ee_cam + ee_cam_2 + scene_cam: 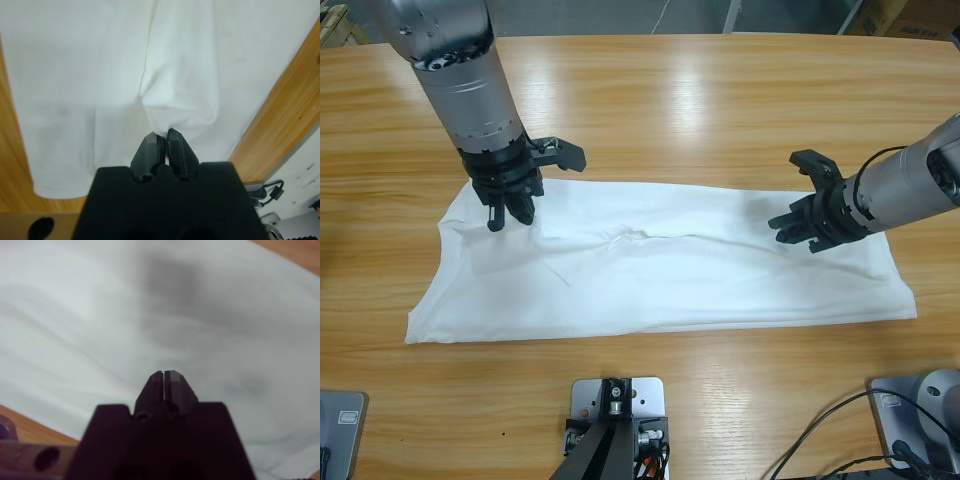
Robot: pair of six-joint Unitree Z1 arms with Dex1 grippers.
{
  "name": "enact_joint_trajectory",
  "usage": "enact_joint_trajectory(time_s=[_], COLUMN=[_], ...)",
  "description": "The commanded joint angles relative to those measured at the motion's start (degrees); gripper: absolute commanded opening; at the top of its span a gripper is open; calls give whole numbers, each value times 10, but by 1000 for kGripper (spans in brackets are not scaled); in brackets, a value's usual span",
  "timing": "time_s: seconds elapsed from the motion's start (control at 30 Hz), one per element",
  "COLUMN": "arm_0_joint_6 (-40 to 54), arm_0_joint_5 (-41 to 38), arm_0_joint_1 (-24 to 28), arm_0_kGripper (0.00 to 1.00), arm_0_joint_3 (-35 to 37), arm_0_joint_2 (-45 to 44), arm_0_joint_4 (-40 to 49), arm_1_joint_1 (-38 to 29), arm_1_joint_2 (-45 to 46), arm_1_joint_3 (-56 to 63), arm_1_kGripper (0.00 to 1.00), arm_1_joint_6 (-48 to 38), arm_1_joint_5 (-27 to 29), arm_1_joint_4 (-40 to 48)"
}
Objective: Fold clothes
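The clothes are one white T-shirt [670,275] folded into a long band across the wooden table [720,110]. My left gripper [508,216] comes down from the upper left onto the band's left end. In the left wrist view its jaws [162,135] are shut, and a ridge of T-shirt [180,85] cloth gathers right at their tips. My right gripper [790,228] reaches in from the right over the band's right part. Its jaws [164,374] are shut just above smooth T-shirt [100,315] cloth, and no fabric shows between them.
Bare wood runs behind the shirt and in a strip in front of it. Black cables [830,440] lie at the front right. The table's back edge [650,38] meets the room floor.
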State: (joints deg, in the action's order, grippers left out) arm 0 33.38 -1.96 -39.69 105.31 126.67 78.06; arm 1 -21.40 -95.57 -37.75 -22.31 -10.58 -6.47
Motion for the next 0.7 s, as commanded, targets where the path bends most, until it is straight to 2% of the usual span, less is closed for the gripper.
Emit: enact_joint_trajectory(time_s=[0.03,0.3,0.43,0.5,0.57,0.7], arm_0_joint_6=[0,-22,-44,-64,-71,-80], arm_0_joint_5=[-24,-167,-204,-222,-232,-234], arm_0_joint_1=[-1,-42,-51,-51,-52,-51], arm_0_kGripper=[0,0,15,224,380,630], arm_0_joint_3=[-3,-21,-35,-47,-63,-82], arm_0_joint_2=[61,53,51,44,33,25], arm_0_joint_4=[48,89,88,90,88,84], arm_1_joint_1=[12,13,13,13,13,13], arm_1_joint_2=[3,-1,-1,2,4,5], arm_1_joint_3=[17,25,34,39,46,57], arm_1_kGripper=[0,0,0,0,0,0], arm_1_joint_6=[11,11,11,11,11,10], arm_1_joint_5=[-9,-12,-11,-11,-10,-11], arm_1_joint_4=[7,19,23,26,31,43])
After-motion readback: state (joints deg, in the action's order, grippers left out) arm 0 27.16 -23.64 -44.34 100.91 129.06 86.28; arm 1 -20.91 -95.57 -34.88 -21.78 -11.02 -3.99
